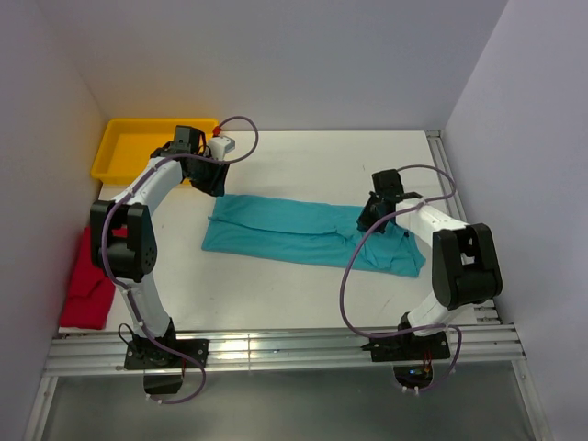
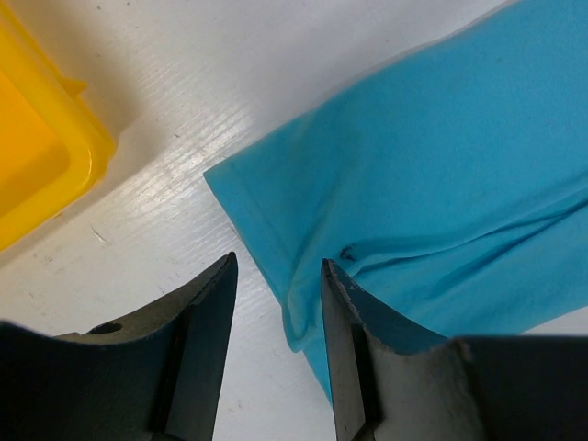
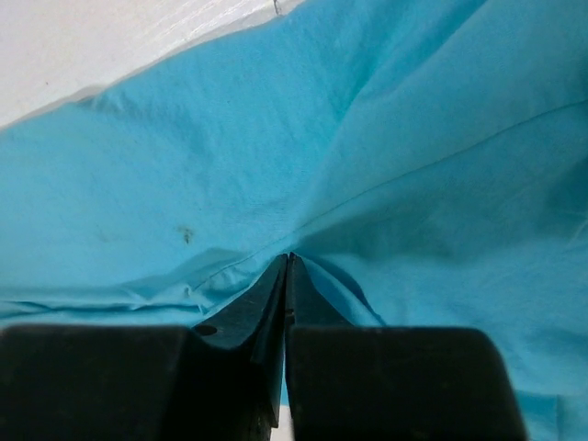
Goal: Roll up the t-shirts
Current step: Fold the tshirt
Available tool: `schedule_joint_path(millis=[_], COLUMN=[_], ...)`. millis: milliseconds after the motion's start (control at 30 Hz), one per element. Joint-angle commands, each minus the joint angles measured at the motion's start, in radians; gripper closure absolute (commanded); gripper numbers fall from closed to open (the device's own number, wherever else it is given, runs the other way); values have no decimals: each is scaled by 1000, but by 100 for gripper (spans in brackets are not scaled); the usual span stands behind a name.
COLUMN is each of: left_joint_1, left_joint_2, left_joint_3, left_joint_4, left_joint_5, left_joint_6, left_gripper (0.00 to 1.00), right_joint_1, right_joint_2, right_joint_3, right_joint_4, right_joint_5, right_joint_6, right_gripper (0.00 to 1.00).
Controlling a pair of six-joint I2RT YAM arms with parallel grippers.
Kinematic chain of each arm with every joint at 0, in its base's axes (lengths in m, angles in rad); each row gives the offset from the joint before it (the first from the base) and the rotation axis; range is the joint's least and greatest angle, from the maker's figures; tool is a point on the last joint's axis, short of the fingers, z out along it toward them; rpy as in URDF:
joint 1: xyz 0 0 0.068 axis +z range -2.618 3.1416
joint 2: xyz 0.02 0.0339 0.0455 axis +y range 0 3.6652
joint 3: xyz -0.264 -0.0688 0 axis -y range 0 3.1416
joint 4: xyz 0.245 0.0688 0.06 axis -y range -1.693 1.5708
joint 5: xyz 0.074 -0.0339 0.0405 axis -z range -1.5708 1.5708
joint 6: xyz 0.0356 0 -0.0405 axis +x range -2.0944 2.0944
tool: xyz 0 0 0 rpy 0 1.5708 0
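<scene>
The teal t-shirt lies folded into a long strip across the table. My left gripper hangs open over its far-left corner. In the left wrist view the hem corner of the teal t-shirt sits between the spread fingers of my left gripper, and a small dark mark shows on the cloth. My right gripper is down on the strip's right part. In the right wrist view its jaws are shut, pinching a ridge of teal fabric. The red t-shirt lies folded flat at the left table edge.
A yellow tray stands at the back left corner, and its rim shows just left of the left gripper. Walls close in the table on the left, back and right. A metal rail runs along the near edge.
</scene>
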Motion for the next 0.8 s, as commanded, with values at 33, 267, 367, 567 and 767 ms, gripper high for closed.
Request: schedule_joint_path(millis=[33,267,367,567,767], left_joint_1=[-6,-6,-6,-7,-7], left_joint_2=[6,12,17,31,31], left_joint_3=[31,15,11,3,2], left_joint_4=[-18,-10,-9,-4,0], left_joint_5=[2,-2,-2,-5,-10], left_joint_6=[6,8,6,5,6], left_gripper=[53,53,53,53,53], right_joint_1=[22,73,99,131,193], right_joint_2=[-48,-163,-204,-225,-194], right_joint_3=[-23,-109,-144,-177,-161], right_joint_4=[25,27,25,48,50], right_joint_5=[-8,-20,-17,-53,-59], right_joint_6=[4,30,38,47,46], right_gripper=[99,100,100,100,100])
